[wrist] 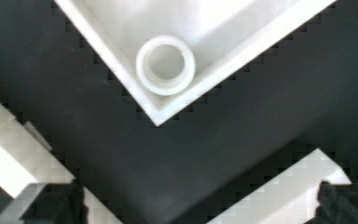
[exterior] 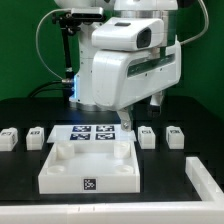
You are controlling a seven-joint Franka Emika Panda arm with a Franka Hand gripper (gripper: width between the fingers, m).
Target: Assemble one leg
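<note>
Several small white legs lie in a row on the black table: two at the exterior view's left point(exterior: 8, 138) point(exterior: 36, 136) and two at its right point(exterior: 147, 135) point(exterior: 175, 135). The large white square plate point(exterior: 60, 172) lies in front. My gripper point(exterior: 125, 122) hangs over the table off the plate's front right corner, near the white L-shaped piece. In the wrist view a plate corner point(wrist: 119, 30) with a round socket point(wrist: 165, 63) lies ahead of the gripper point(wrist: 194, 210). Its dark fingertips point(wrist: 43, 205) stand wide apart with black table and parts of the white L-shaped piece between them. It is open and empty.
The marker board point(exterior: 88, 133) lies behind the plate. A white L-shaped piece point(exterior: 205, 180) lies at the exterior view's front right. White surfaces edge the wrist view near the fingers point(wrist: 291, 185). The arm's bulky body hides the table behind it.
</note>
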